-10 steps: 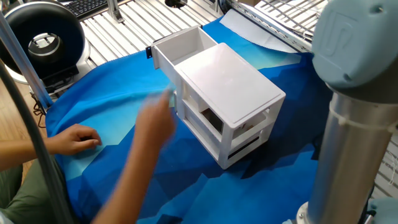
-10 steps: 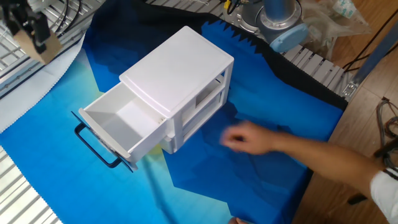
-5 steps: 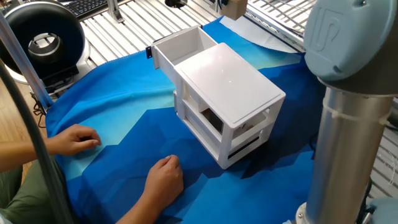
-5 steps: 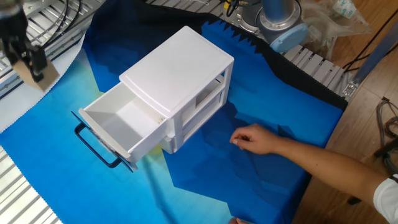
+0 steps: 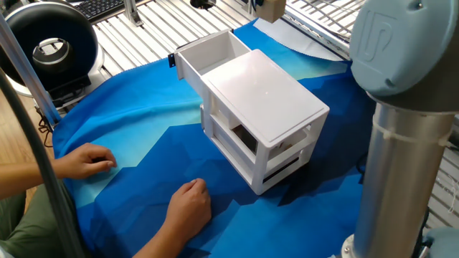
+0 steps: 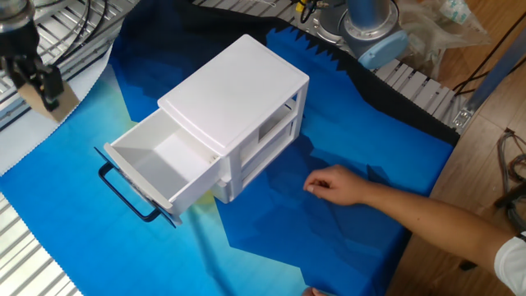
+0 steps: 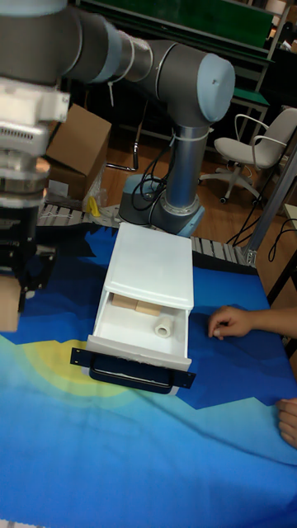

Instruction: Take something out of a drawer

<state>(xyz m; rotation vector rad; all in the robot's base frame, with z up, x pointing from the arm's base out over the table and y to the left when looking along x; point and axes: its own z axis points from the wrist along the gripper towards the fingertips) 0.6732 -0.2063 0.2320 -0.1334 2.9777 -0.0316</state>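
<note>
The small tan cube point(image 6: 53, 101) hangs over the cloth's far left edge, well away from the cabinet. My gripper point(image 6: 37, 80) is shut on the cube, with black fingers on two sides. The one fixed view shows the cube point(image 5: 271, 8) at the top edge, beyond the drawer. At the left edge of the tall view is the cube point(image 7: 7, 302) under the gripper point(image 7: 20, 262). The white top drawer point(image 6: 156, 171) is pulled out of the white cabinet point(image 6: 234, 86), black handle point(image 6: 125, 194) in front. Its inside holds pale blocks and a white roll.
A person's hands rest on the blue cloth: one point(image 6: 335, 183) beside the cabinet, another point(image 5: 87, 159) near the cloth's edge. The tall view shows pale blocks point(image 7: 136, 307) and a white roll point(image 7: 163, 328) at the drawer. The robot's base point(image 6: 370, 29) stands behind the cabinet.
A person's hand swept across the cloth a second ago and now lies still. The gripper with the cube has dropped a little toward the cloth and is still moving.
</note>
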